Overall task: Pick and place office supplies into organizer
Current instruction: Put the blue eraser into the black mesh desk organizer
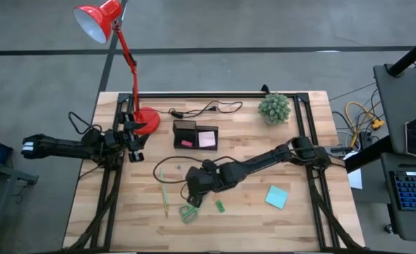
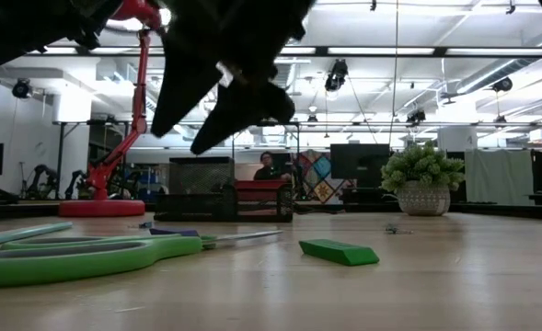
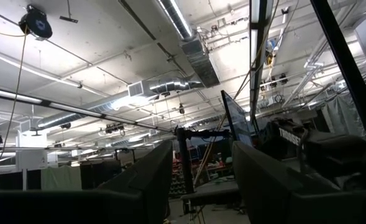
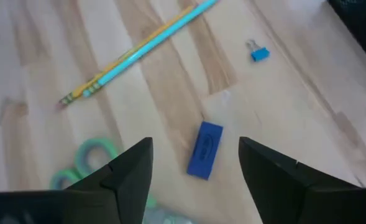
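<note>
Right end effector (image 4: 195, 163) hangs with fingers spread and empty above the desk (image 1: 299, 219), directly over a small blue eraser-like block (image 4: 205, 150); pencils (image 4: 133, 50) and a blue binder clip (image 4: 260, 53) lie beyond it. Green-handled scissors (image 1: 188, 213) lie at its 6 o'clock, the black organizer (image 1: 195, 135) at 12 o'clock and the teal sticky pad (image 1: 277, 197) at 3 o'clock. Left end effector (image 1: 135, 134), fingers spread, waits at the 9 o'clock desk edge beside the red lamp base (image 1: 148, 121).

Between my dark fingers (image 4: 130, 177): a blue eraser (image 4: 205, 150), teal-and-yellow pencils (image 4: 136, 48), green scissors (image 4: 92, 158), pale wood table (image 4: 294, 93).
</note>
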You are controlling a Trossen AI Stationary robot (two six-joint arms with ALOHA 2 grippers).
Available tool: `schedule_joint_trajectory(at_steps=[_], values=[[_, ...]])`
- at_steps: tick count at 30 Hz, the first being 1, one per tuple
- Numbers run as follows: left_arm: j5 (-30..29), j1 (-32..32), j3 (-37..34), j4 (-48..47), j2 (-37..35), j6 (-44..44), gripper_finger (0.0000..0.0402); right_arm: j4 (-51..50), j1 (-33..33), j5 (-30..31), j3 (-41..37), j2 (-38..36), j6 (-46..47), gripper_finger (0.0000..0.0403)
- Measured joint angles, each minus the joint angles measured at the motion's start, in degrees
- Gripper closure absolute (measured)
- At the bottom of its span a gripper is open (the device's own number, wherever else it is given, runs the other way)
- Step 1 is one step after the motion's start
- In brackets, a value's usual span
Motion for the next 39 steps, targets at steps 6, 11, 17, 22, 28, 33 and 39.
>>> schedule_joint_trajectory(at_steps=[6, 11, 17, 22, 28, 33, 39], values=[[0.0, 0.0, -0.1, 0.0, 0.0, 0.0, 0.0246, 9.0, -0.1, 0.5, -6.1, 0.9, 2.8, 0.0178], [0.0, 0.0, -0.2, -0.1, 0.0, 0.0, 0.0246, 11.0, -0.2, 0.4, -7.1, 3.1, 3.4, 0.0179], [0.0, 0.0, -0.3, -0.1, 0.0, 0.0, 0.0246, 11.0, -0.2, 0.4, -3.8, 6.7, 1.8, 0.0179], [0.0, 0.0, -0.3, 0.0, -0.2, 0.0, 0.0246, 9.4, -0.2, 2.3, -1.7, 8.2, -0.2, 0.0179], [0.0, 0.0, -0.3, 0.0, -0.3, 0.0, 0.0246, 4.6, -0.2, 6.1, -0.3, 8.4, -0.6, 0.0179], [0.0, 0.0, -0.3, 0.0, -0.3, 0.0, 0.0246, 4.7, 0.0, 4.5, -0.3, 8.4, -0.6, 0.0179], [0.0, 0.0, -0.3, -0.1, -0.3, 0.0, 0.0246, 4.6, 0.5, 4.4, -1.2, 8.4, -1.1, 0.0179]])
